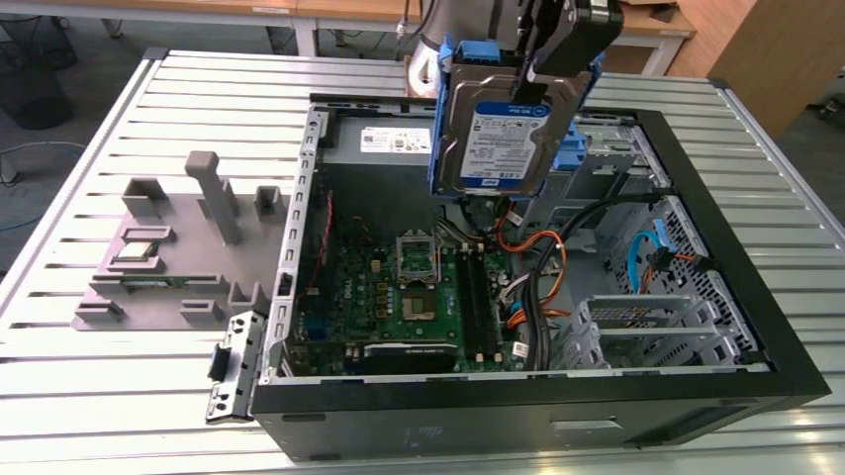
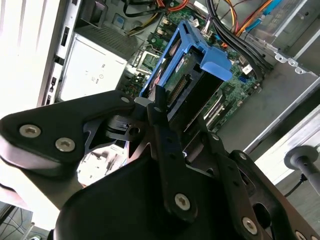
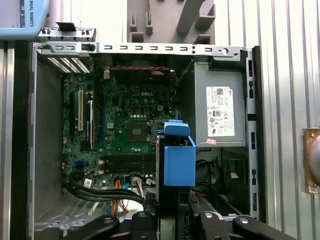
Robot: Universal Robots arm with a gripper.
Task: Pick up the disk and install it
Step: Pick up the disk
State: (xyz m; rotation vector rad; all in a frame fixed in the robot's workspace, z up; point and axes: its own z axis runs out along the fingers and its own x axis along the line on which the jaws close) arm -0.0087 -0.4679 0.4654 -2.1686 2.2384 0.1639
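The disk point(image 1: 504, 139), a silver hard drive with a white-and-blue label in a blue plastic bracket, hangs upright in the air over the back half of the open computer case point(image 1: 739, 297). My gripper point(image 1: 539, 71) is shut on its upper edge. In the second wrist view, the black fingers point(image 2: 161, 120) clamp the disk point(image 2: 187, 82) end-on, with the motherboard beneath it. The first wrist view looks straight down on the blue bracket point(image 3: 179, 159) of the disk, which hovers above the board beside the power supply.
Inside the case lie a green motherboard point(image 1: 410, 287), orange and black cables point(image 1: 555, 252), a grey power supply point(image 3: 220, 112) with a white sticker and a metal drive cage point(image 1: 660, 327). A grey fixture point(image 1: 185, 247) stands on the slatted table at the exterior view's left.
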